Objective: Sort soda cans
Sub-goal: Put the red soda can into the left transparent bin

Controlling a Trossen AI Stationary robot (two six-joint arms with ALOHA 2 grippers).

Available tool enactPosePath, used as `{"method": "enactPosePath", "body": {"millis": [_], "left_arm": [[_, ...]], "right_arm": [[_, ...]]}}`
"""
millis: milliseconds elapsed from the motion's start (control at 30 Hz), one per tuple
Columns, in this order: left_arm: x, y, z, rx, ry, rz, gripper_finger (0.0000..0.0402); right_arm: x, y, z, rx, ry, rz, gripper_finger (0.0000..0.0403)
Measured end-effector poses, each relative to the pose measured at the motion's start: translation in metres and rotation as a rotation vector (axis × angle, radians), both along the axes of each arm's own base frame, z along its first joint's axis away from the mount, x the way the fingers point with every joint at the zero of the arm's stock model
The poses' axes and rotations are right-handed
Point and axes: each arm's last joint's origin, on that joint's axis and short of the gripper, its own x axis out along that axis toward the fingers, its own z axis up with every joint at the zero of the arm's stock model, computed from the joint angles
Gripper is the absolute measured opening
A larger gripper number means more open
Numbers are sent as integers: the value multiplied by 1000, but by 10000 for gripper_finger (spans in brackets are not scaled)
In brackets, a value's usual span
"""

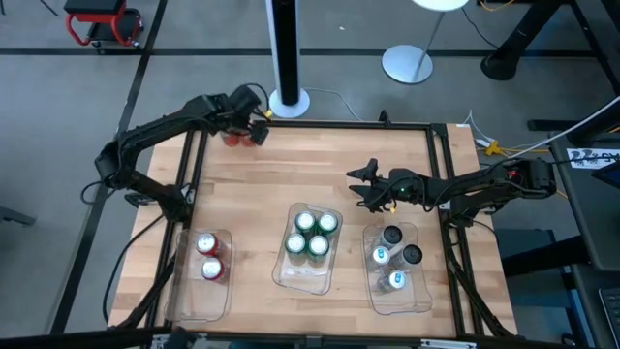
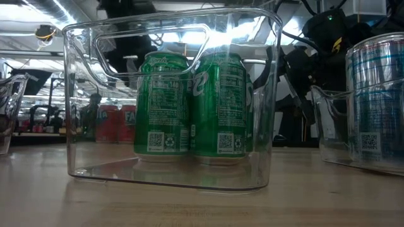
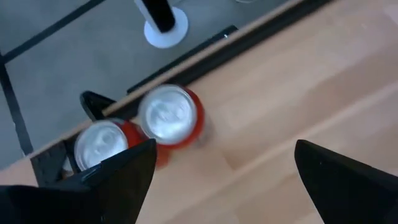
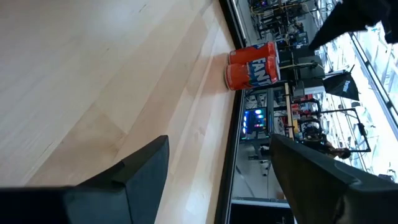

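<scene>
Left gripper (image 1: pixel 260 124): hangs over the tabletop's (image 1: pixel 291 184) far left corner, above the loose red cans (image 3: pixel 169 118); fingers spread wide, nothing between them.
Loose red cans: 2, upright, touching each other, right at the far edge by the left corner; little room between them and the black rim.
Left tray (image 1: pixel 184 291): near left corner, 2 red cans (image 1: pixel 209 257) in its far end, the near end bare.
Middle tray (image 1: pixel 291 276): at the near edge, 4 green cans (image 1: pixel 312 235) packed 2 by 2 in its far end.
Green labels: QR squares and small print show low on the cans in the low view; the print is too small to read.
Open room: a broad bare stretch of wood runs between the far edge and all 3 trays.
Right gripper (image 1: pixel 366 184): hovers over bare wood just beyond the right tray (image 1: pixel 421 291); fingers part open, holding nothing.
Right tray: near right corner, 4 silver cans (image 1: pixel 395 257) inside.
Writing: the right wrist view shows white letters "FAN" on a blue patch of a red can.
</scene>
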Motion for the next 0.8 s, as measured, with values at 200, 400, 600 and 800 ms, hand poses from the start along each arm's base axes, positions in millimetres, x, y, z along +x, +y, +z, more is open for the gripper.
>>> {"method": "enactPosePath", "body": {"millis": [200,400,600,800], "left_arm": [[-12,30,-6,-17,-23,40,368],[-20,54,-19,-71,-31,70,368],[-21,64,-29,-91,8,63,368],[-20,67,-33,-107,6,58,368]], "right_arm": [[0,0,0,0,0,0,278],[0,0,0,0,0,0,278],[0,0,0,-3,3,1,278],[0,0,0,-4,7,2,278]]}}
